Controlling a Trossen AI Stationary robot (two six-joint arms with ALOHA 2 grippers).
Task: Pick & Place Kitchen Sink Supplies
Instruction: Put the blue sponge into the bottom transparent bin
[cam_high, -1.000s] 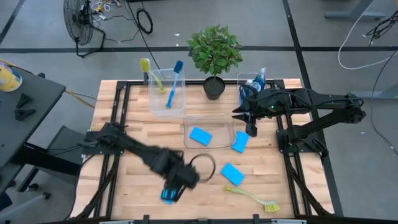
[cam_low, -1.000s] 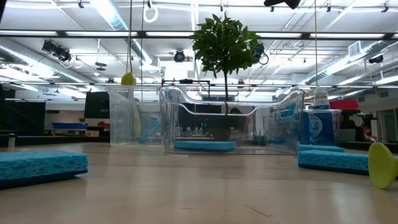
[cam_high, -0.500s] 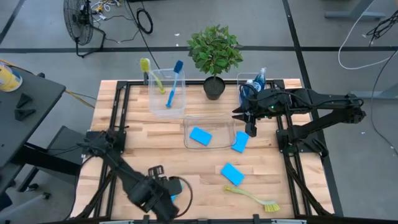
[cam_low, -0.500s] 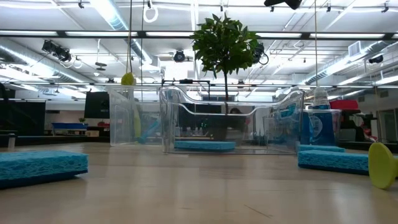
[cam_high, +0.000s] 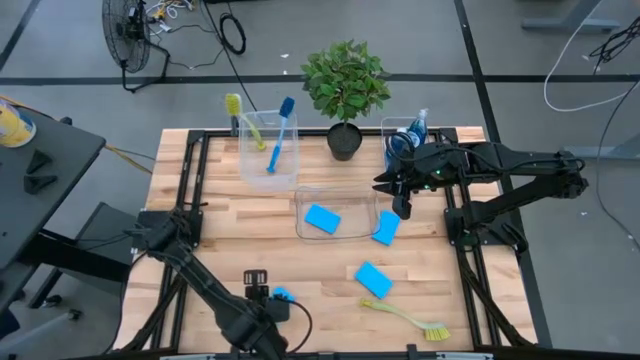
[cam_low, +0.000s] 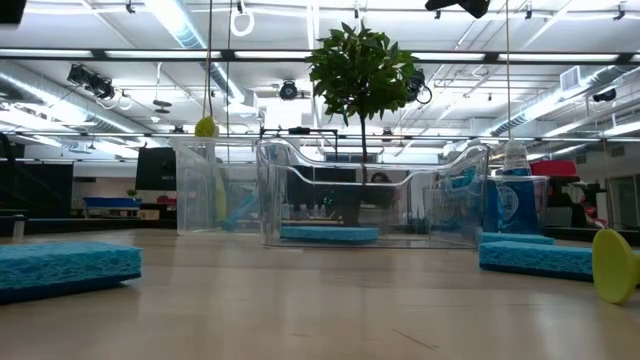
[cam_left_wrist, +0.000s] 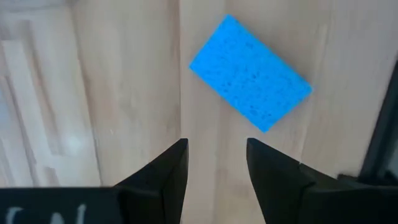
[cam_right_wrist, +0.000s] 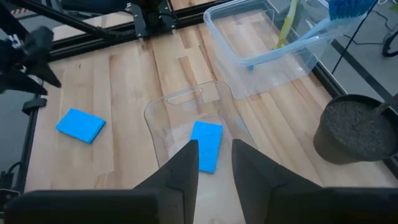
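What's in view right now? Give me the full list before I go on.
sponges: four, blue; one in the centre bin, one beside that bin's right end, one on the table front of centre, one front left ahead of the left hand
dish brushes: three; one blue and one yellow-green standing in the back-left bin, one yellow-green lying front right
bottles: count unclear, blue liquid; back-right bin, partly behind the right arm
bins: three, clear
potted plant: one, green; back centre
left hand: open, empty, front left
right hand: open, empty, above the centre bin's right end
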